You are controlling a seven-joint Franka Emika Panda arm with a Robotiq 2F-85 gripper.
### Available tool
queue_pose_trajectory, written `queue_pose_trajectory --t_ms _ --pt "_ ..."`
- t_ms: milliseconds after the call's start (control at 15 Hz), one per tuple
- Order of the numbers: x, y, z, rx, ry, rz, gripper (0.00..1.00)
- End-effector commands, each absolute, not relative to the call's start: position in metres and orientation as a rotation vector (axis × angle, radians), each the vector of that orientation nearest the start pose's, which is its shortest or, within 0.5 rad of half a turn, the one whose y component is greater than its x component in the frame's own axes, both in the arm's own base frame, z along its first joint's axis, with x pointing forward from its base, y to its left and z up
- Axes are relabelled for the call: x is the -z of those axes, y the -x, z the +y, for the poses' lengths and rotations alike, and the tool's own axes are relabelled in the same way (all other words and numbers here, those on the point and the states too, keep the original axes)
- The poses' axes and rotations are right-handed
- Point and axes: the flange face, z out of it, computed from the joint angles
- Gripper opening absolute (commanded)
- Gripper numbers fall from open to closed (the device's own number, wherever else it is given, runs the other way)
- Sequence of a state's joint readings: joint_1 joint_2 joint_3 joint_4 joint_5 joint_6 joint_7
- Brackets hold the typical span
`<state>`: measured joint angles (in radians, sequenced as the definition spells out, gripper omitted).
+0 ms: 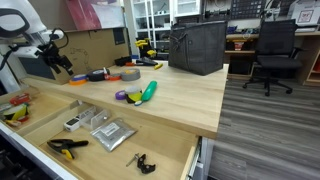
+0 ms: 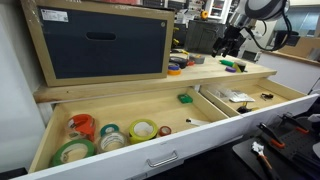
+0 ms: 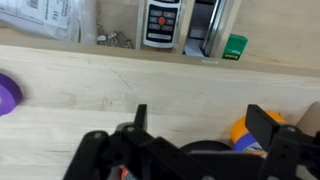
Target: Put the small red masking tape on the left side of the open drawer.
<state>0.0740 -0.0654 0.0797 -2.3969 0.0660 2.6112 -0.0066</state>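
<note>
My gripper is open and hangs low over the pale bench top, as both exterior views show. Below its fingers lies a black roll. An orange roll with a blue core sits by the right finger, and also shows in an exterior view. A sliver of red shows under the gripper body; I cannot tell whether it is the small red masking tape. The open drawer of pale wood is pulled out below the bench top.
One drawer compartment holds several tape rolls, among them an orange one and a yellow one. A remote, a green block and a spring clamp lie in the drawer. A purple roll and a black bag are on the bench.
</note>
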Motion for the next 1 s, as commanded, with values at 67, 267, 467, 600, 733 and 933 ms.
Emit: queue_pose_trajectory --t_ms 67,267,467,600,733,933 --pt "-0.407 -0.526 0.079 0.367 2.903 -0.159 1.00" --pt "-0.439 -0.529 0.073 0.269 2.862 -0.165 1.00" --pt "-0.473 -0.528 0.067 0.180 2.820 -0.166 1.00" --pt "-0.492 -0.524 0.064 0.096 2.811 -0.215 1.00" --pt "-0.508 -0.519 0.062 0.016 2.803 -0.246 1.00" --pt "-0.529 -0.509 0.062 -0.093 2.807 -0.287 1.00"
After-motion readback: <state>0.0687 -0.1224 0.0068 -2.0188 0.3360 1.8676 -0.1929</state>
